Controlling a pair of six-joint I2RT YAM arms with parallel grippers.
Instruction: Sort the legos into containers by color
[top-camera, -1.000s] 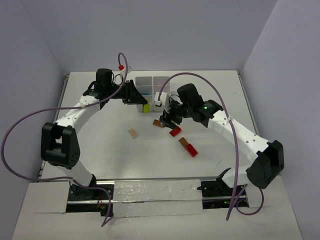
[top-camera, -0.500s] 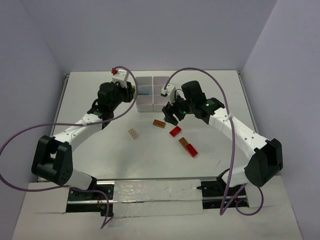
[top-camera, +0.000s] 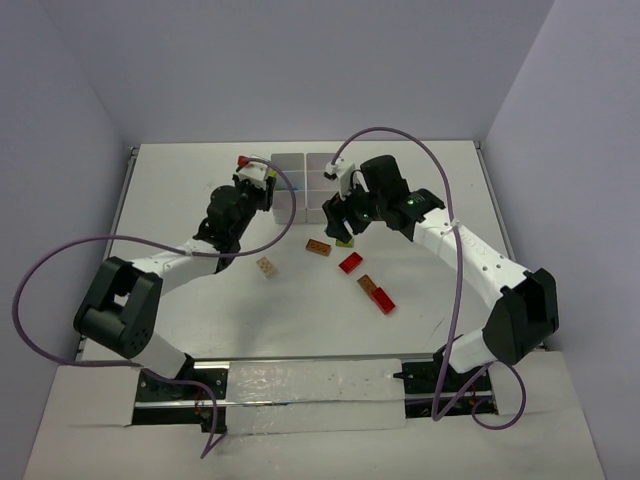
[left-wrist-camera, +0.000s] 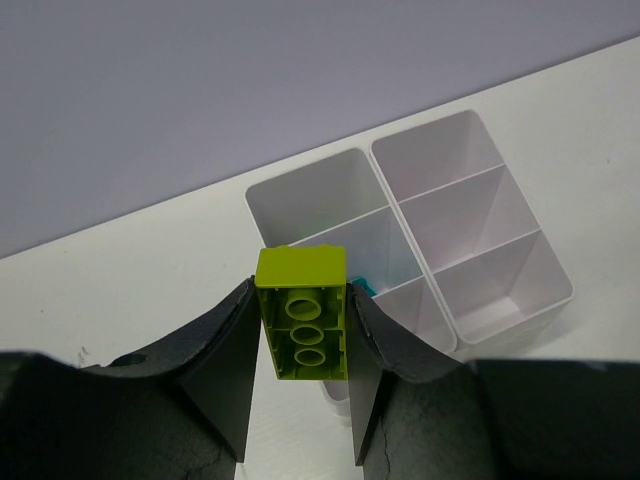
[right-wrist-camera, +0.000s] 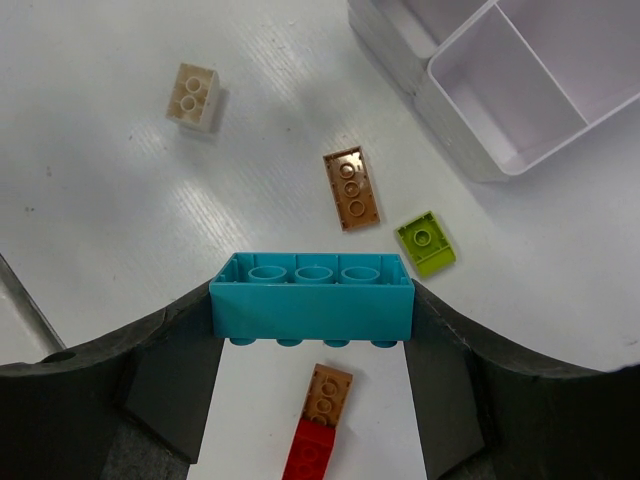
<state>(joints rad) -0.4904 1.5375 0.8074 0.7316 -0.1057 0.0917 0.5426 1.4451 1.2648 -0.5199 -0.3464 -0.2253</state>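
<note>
My left gripper (left-wrist-camera: 300, 345) is shut on a lime brick (left-wrist-camera: 302, 315), held end-up just short of the white six-compartment tray (left-wrist-camera: 505, 305). A cyan piece (left-wrist-camera: 362, 287) lies in the middle left compartment. In the top view the left gripper (top-camera: 264, 190) is at the tray's (top-camera: 300, 160) left side. My right gripper (right-wrist-camera: 312, 305) is shut on a long cyan brick (right-wrist-camera: 312, 297), held above the table near the tray's corner (right-wrist-camera: 470, 165). The top view shows the right gripper (top-camera: 340, 220) just in front of the tray.
Loose on the table are a tan brick (right-wrist-camera: 193, 95), an orange-brown plate (right-wrist-camera: 351, 187), a small lime piece (right-wrist-camera: 426, 242) and a joined brown and red piece (right-wrist-camera: 318, 430). The top view adds a red brick (top-camera: 350, 263).
Both arms have shifted. The left gripper, with the lime brick, has turned and now points at the tray's left side. The right gripper has moved slightly toward the tray with the cyan brick.
</note>
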